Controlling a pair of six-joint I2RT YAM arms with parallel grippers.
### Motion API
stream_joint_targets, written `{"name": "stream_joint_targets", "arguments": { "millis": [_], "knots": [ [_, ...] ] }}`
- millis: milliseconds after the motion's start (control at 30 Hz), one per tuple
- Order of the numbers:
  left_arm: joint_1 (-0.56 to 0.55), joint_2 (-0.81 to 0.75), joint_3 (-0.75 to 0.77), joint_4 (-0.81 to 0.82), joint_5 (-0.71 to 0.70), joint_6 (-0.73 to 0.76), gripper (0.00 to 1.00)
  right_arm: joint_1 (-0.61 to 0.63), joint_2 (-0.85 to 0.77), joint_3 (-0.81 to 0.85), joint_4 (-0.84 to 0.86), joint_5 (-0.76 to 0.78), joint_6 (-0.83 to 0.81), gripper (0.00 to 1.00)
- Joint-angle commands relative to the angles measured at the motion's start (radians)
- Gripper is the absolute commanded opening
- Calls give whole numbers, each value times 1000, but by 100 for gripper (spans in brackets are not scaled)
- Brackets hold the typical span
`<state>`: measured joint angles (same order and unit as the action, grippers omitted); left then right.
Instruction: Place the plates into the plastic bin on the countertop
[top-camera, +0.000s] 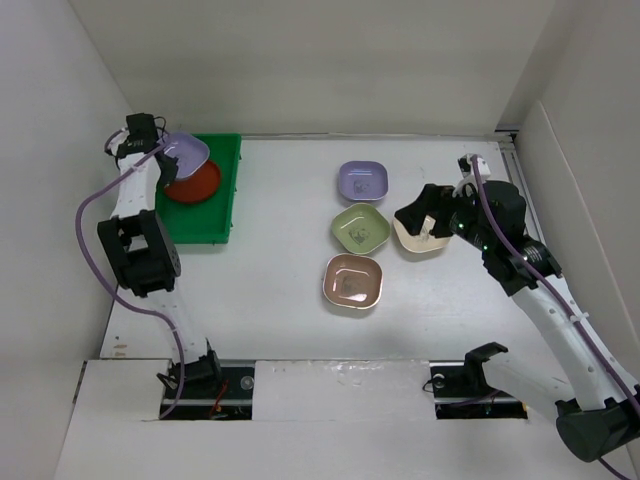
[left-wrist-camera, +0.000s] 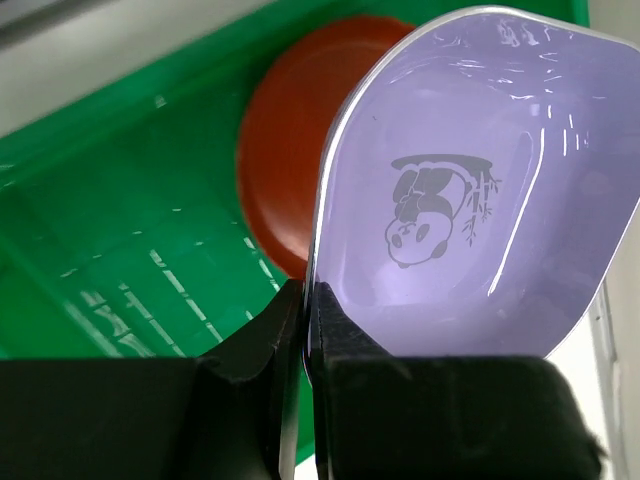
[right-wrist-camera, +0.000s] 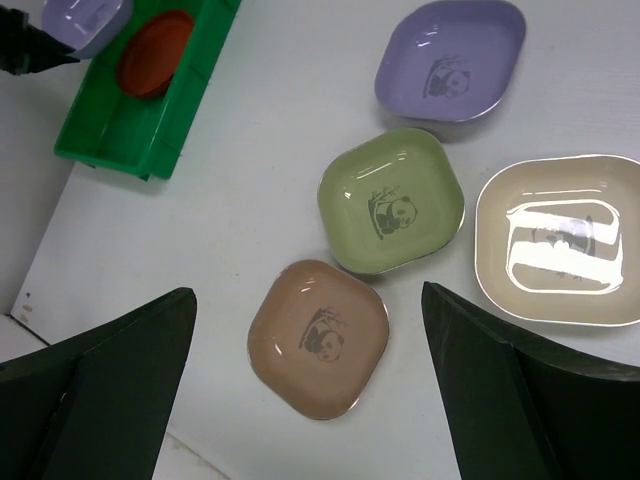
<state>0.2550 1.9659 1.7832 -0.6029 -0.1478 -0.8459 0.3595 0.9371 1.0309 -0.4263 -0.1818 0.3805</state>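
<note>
My left gripper (top-camera: 158, 150) (left-wrist-camera: 308, 300) is shut on the rim of a lavender plate (top-camera: 186, 152) (left-wrist-camera: 470, 190) with a panda print. It holds that plate tilted above the green plastic bin (top-camera: 212, 222) (left-wrist-camera: 90, 230), partly over a round red-brown plate (top-camera: 198, 186) (left-wrist-camera: 290, 150) lying in the bin. On the white countertop (top-camera: 280, 220) lie a second lavender plate (top-camera: 363, 181) (right-wrist-camera: 450, 70), a green plate (top-camera: 360, 228) (right-wrist-camera: 392, 200), a pinkish-tan plate (top-camera: 353, 281) (right-wrist-camera: 318, 340) and a cream plate (top-camera: 425, 243) (right-wrist-camera: 560, 240). My right gripper (top-camera: 418, 213) (right-wrist-camera: 308, 295) hangs open above them, holding nothing.
White walls (top-camera: 60, 120) close in the countertop on the left, back and right. The bin stands at the back left corner, against the left wall. In the right wrist view the bin (right-wrist-camera: 120, 130) and the held lavender plate (right-wrist-camera: 85, 20) show at the top left.
</note>
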Motion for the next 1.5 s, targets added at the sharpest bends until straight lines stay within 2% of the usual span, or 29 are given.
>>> {"name": "stream_joint_targets", "arguments": {
  "millis": [0, 167, 333, 400, 433, 467, 500, 533, 567, 700, 800, 933, 967, 1100, 1133, 1200, 1300, 1367, 1467],
  "knots": [
    [-45, 46, 84, 22, 24, 67, 0, 2, -11, -8, 37, -19, -25, 100],
    [-34, 83, 75, 22, -28, 87, 0, 2, -11, -17, 27, -19, -25, 100],
    [-2, 97, 39, 52, -13, 77, 0, 2, -11, -17, 18, -8, -25, 100],
    [-2, 74, 39, 75, -4, 87, 5, 2, -11, -17, 18, -8, -34, 100],
    [-2, 74, 50, 84, 7, 97, 12, 2, -11, -8, 18, -8, -34, 100],
    [-2, 74, 59, 84, 7, 97, 26, 2, -11, -8, 18, -8, -34, 100],
    [-2, 74, 59, 84, 17, 113, 70, 12, -11, -8, 18, -8, -34, 100],
    [-2, 65, 74, 75, 30, 113, 97, 12, -11, -8, 9, -8, -34, 100],
    [-2, 65, 84, 75, 30, 113, 100, 12, -11, -8, 9, -8, -34, 100],
    [-2, -33, 56, 124, 106, 155, 100, 12, -11, 1, 9, 14, -34, 100],
    [-84, -106, 56, 124, 120, 218, 100, 12, -11, 1, 0, 54, -34, 100],
    [-282, -125, 74, 106, 102, 252, 100, -16, -21, 1, 0, 64, -25, 100],
    [-375, -125, 85, 106, 84, 252, 100, -16, -21, 1, 0, 64, -25, 100],
    [-551, 20, 200, 94, 96, 291, 100, -39, -43, 14, -23, 87, -6, 100],
    [-580, 62, 287, 83, 96, 301, 100, -48, -55, 14, -32, 87, -6, 100],
    [-655, 187, 369, 83, 108, 359, 100, -48, -81, 23, -43, 87, -6, 100],
    [-718, 322, 488, 83, 94, 393, 100, -48, -104, 23, -63, 87, -6, 100],
    [-718, 376, 531, 83, 94, 393, 100, -57, -118, 23, -87, 77, -6, 100],
    [-727, 409, 500, 139, 135, 393, 100, -57, -141, 23, -97, 77, -15, 100]
  ]
}}
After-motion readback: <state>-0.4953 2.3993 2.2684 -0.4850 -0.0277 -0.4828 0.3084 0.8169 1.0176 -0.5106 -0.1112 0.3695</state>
